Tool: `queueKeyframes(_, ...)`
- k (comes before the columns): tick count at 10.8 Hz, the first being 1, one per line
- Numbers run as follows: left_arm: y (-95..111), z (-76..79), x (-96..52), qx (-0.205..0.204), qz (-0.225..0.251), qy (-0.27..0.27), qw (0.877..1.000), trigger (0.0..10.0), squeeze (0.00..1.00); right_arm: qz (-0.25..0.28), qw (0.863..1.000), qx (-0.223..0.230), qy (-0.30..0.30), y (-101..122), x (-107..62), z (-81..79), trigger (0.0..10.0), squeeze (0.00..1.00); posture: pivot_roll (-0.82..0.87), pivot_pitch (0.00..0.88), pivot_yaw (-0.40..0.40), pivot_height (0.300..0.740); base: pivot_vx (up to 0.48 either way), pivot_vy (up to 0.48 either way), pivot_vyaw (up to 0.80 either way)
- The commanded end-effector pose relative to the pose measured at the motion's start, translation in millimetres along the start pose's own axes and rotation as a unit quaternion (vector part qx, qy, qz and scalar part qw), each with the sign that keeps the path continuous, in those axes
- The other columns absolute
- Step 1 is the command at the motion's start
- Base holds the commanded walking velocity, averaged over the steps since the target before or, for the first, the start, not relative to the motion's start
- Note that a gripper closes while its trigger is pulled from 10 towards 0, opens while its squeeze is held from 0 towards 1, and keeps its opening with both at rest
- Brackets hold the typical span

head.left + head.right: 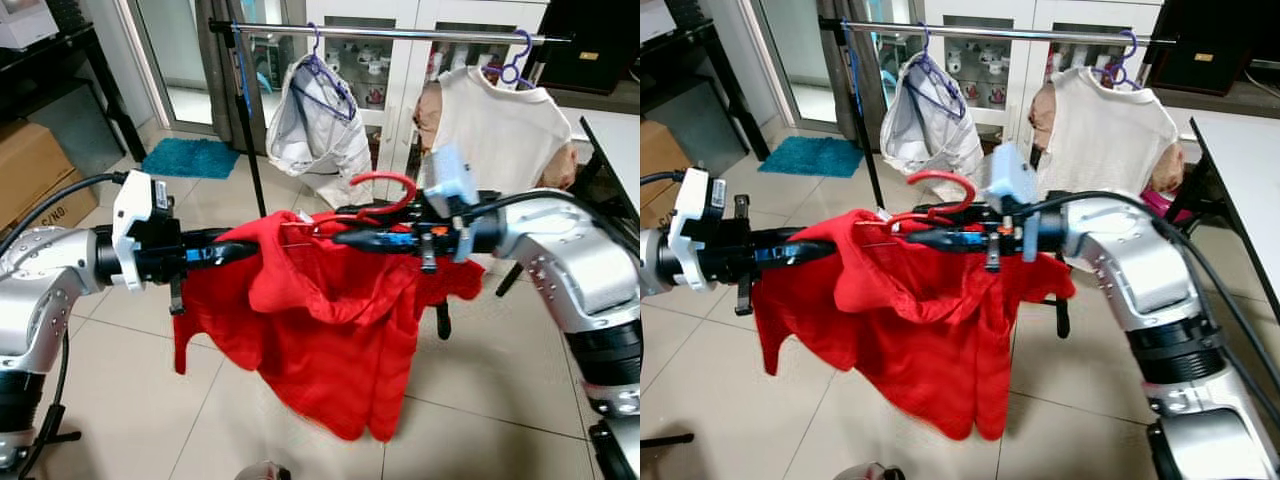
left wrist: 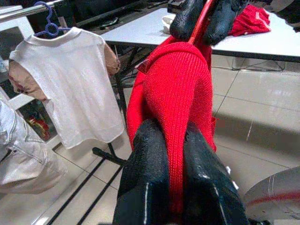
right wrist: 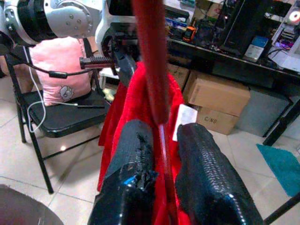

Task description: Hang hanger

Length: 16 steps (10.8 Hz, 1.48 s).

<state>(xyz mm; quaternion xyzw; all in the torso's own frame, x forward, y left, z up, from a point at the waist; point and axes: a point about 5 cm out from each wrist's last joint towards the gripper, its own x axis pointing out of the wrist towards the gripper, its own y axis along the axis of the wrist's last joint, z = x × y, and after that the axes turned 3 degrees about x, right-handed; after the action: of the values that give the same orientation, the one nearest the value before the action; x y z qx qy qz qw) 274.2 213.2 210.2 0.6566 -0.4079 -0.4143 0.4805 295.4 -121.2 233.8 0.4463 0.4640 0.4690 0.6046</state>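
Right gripper point(image 1: 345, 238) clamping red hanger point(image 1: 385, 190); left gripper point(image 1: 245, 250) pinching red garment point(image 1: 320, 330)

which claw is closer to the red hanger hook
Right. The right claw grips the red hanger just below its hook; the left claw pinches the red garment further out, at the shoulder.

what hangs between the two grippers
The red sweater on its red hanger, spanning left gripper to right gripper, in the eye views.

left claw point(image 2: 177, 154) pinching red sweater point(image 2: 178, 79)
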Motion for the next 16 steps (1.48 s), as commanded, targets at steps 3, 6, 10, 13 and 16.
queueKeyframes(3, 12.3, -0.2, -4.0, 0.014, 0.033, 0.009, 0.999, 0.0, 0.0, -0.011, 1.0, -0.002, -0.011, -1.3, -6.7, 6.9, 4.9, 0.0, -0.1, 0.0, 0.059, 0.74, 0.0, 0.0, 0.0)
queueKeyframes(6, 11.4, 0.0, -4.9, 0.011, 0.032, 0.009, 0.999, 0.0, 0.0, -0.005, 1.0, 0.005, -0.016, -2.0, -8.2, 10.2, 0.0, 0.0, -0.1, 0.0, 0.058, 0.74, 0.0, 0.0, 0.0)
queueKeyframes(10, 8.5, -2.3, -8.4, -0.002, 0.032, 0.023, 0.999, 10.0, 0.0, 0.001, 1.0, 0.012, 0.005, -1.0, -5.2, 7.7, 0.0, 0.0, -0.09, 0.0, 0.055, 0.74, 0.0, 0.0, 0.0)
queueKeyframes(13, 8.7, 1.0, -10.4, -0.009, 0.03, 0.0, 1.0, 10.0, 1.0, -0.001, 0.999, 0.026, 0.018, -2.1, -6.9, 5.1, 0.0, 0.0, -0.09, 0.0, 0.055, 0.74, 0.0, 0.0, 0.0)
queueKeyframes(16, 7.3, 3.8, -14.2, -0.008, 0.015, -0.008, 1.0, 10.0, 1.0, -0.017, 0.999, 0.029, 0.01, -7.8, -10.5, 5.4, 0.0, 0.0, -0.09, 0.0, 0.06, 0.74, 0.0, 0.0, 0.0)
